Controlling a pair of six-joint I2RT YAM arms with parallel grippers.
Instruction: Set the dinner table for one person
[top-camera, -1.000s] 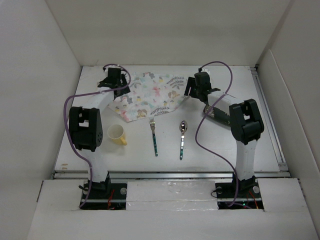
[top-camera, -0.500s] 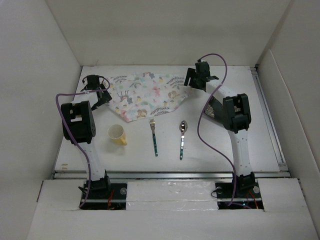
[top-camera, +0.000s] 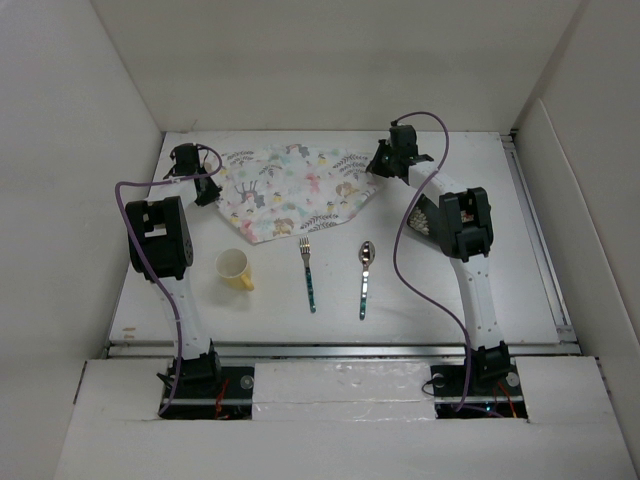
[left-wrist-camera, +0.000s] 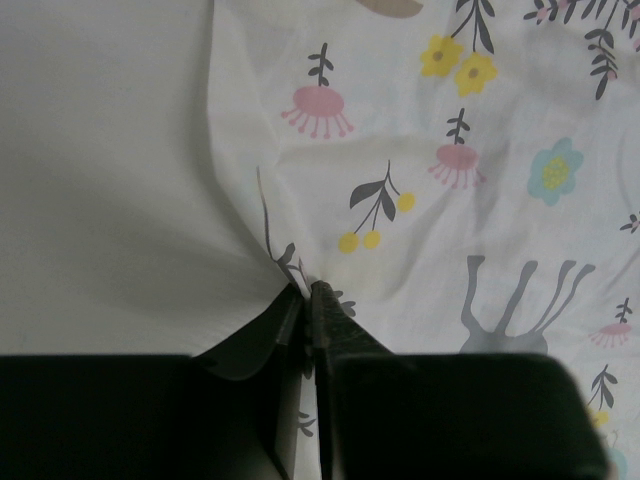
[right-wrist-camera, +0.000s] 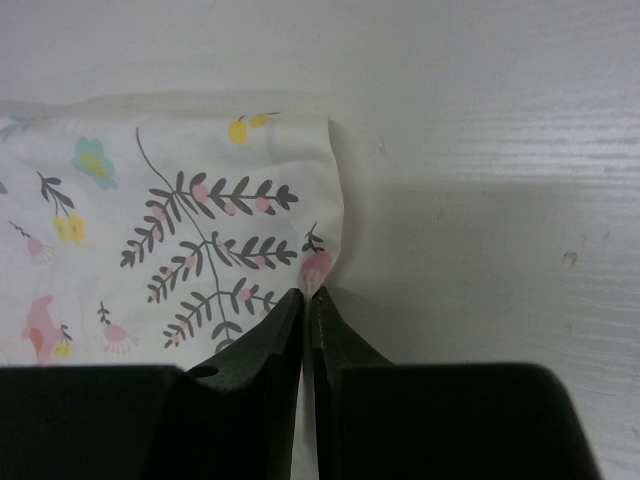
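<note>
A patterned cloth placemat (top-camera: 295, 192) lies at the back of the white dinner table (top-camera: 520, 260). My left gripper (top-camera: 207, 192) is shut on the placemat's left edge; in the left wrist view the cloth (left-wrist-camera: 450, 200) puckers into the pinched gripper (left-wrist-camera: 306, 290). My right gripper (top-camera: 377, 168) is shut on the placemat's right edge, where the cloth (right-wrist-camera: 200, 230) bunches between the closed gripper (right-wrist-camera: 308, 293). A yellow cup (top-camera: 235, 268), a fork (top-camera: 309, 272) and a spoon (top-camera: 365, 276) lie nearer the front.
White walls enclose the table on the left, back and right. A metal rail (top-camera: 340, 347) runs along the front edge. Something dark and partly hidden (top-camera: 420, 220) sits behind the right arm.
Both arms reached to the placemat's outer edges and both grippers closed on the cloth. Cup, fork and spoon have not moved.
</note>
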